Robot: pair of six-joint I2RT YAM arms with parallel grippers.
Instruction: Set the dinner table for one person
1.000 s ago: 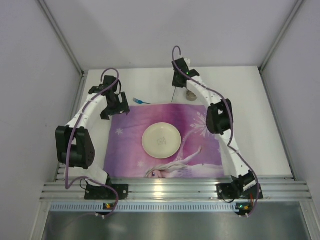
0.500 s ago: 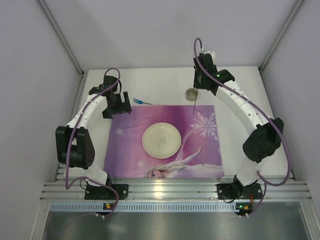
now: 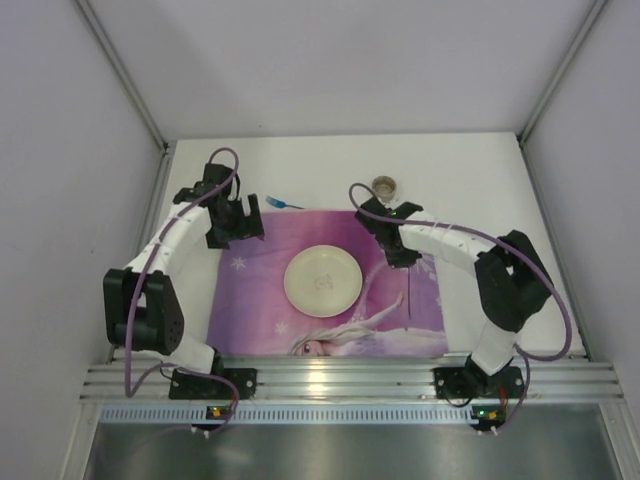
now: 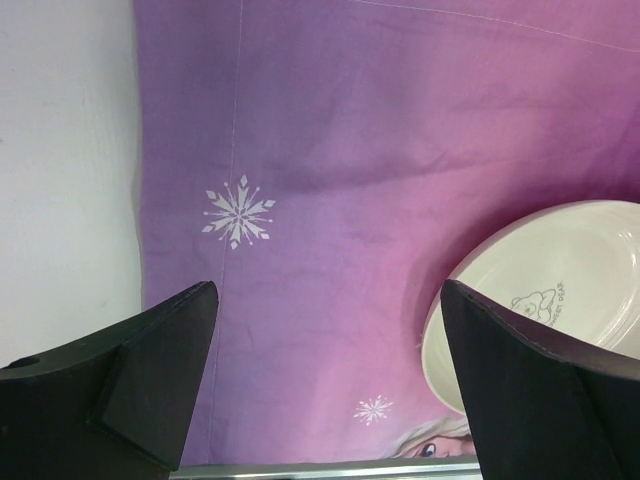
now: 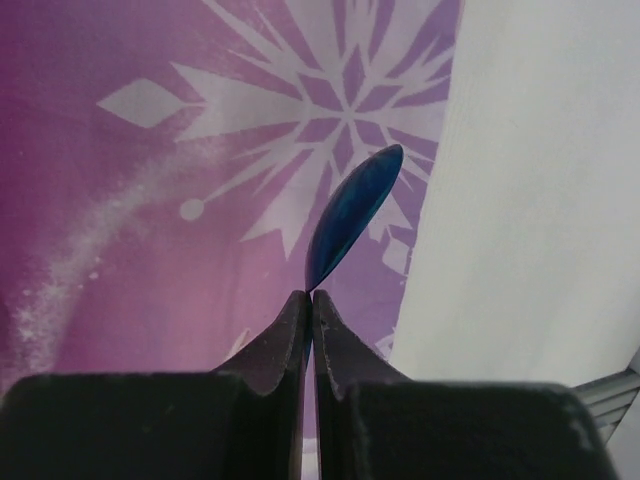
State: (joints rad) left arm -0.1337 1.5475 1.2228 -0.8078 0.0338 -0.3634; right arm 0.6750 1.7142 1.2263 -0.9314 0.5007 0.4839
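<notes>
The white dinner table [image 3: 480,170] carries a purple snowflake mat [image 3: 260,310] with a cream plate [image 3: 323,281] at its middle. My right gripper [image 3: 402,256] is shut on a thin blue utensil [image 3: 410,300] and holds it over the mat, right of the plate. In the right wrist view the jaws [image 5: 309,295] pinch its handle, and its leaf-shaped blue end [image 5: 355,210] points out over the mat near the mat's edge. My left gripper [image 3: 232,225] is open and empty over the mat's back left corner; it also shows in the left wrist view [image 4: 328,290], beside the plate [image 4: 560,290].
A blue fork [image 3: 283,203] lies on the table just behind the mat's back edge. A small beige cup [image 3: 384,186] stands behind the mat right of the middle. A ribbed aluminium rail [image 3: 350,380] runs along the near edge. Grey walls enclose the table.
My right arm has swung from the back by the cup forward over the mat, right of the plate, carrying the blue utensil. My left arm has barely moved.
</notes>
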